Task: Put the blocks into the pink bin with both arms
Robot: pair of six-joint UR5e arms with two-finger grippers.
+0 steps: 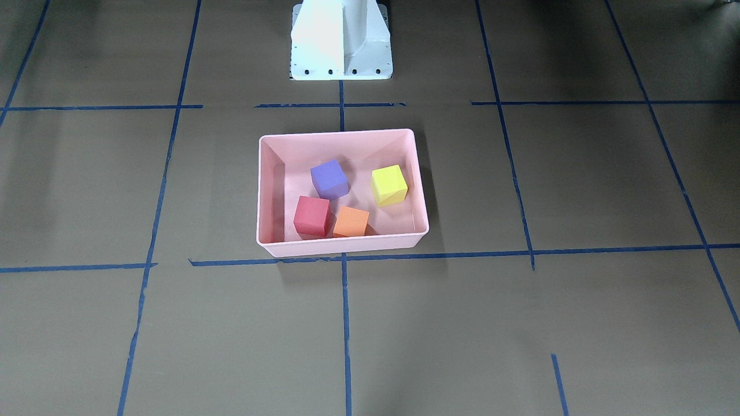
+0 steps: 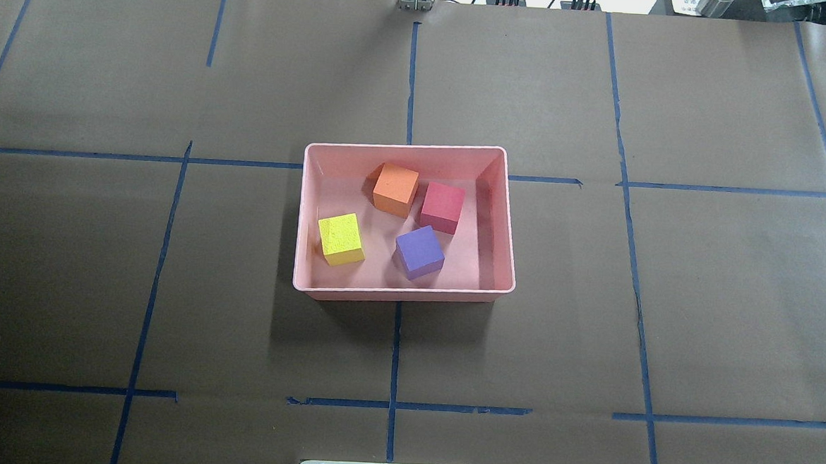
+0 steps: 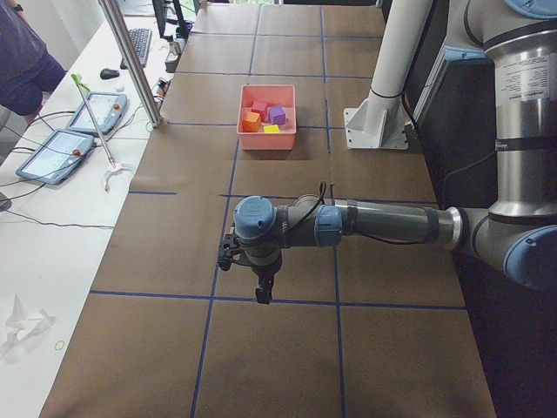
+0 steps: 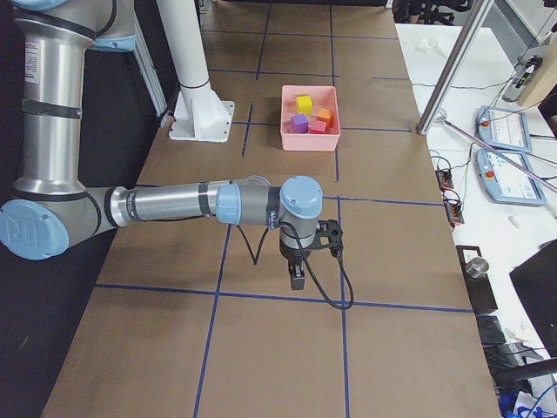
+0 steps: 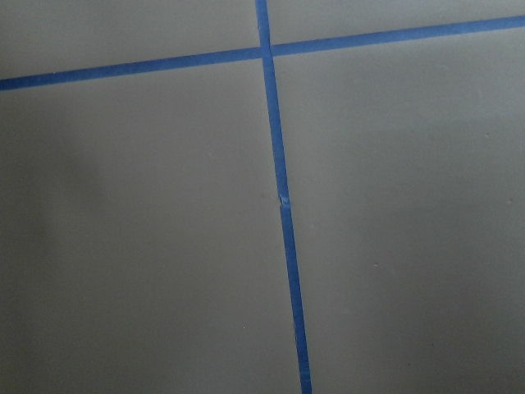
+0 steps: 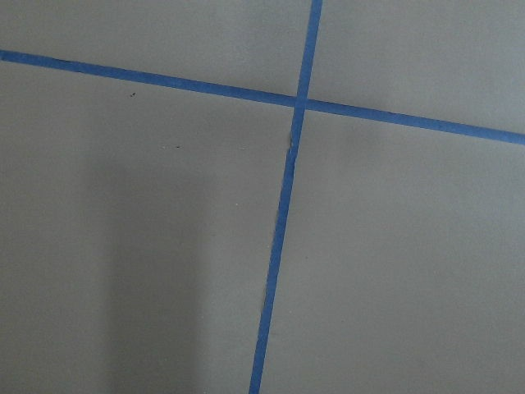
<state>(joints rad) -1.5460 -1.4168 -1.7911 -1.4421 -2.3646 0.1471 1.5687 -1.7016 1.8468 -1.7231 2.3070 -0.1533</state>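
The pink bin (image 2: 410, 148) sits mid-table with its blocks inside: orange (image 2: 395, 189), red (image 2: 442, 207), purple (image 2: 419, 251) and yellow-green (image 2: 341, 239). All rest on the bin's floor, apart from any gripper. My left gripper (image 3: 261, 293) hangs over bare table far from the bin (image 3: 266, 143), seen only in the exterior left view; I cannot tell if it is open or shut. My right gripper (image 4: 296, 277) hangs likewise at the other end, seen only in the exterior right view, state unclear. Both wrist views show only brown paper and blue tape.
Blue tape lines (image 2: 396, 344) grid the brown table cover. The white base pedestal (image 1: 341, 40) stands behind the bin. Side benches hold tablets (image 3: 91, 111), cables and metal poles (image 3: 130, 61); a person (image 3: 22, 52) stands at one bench.
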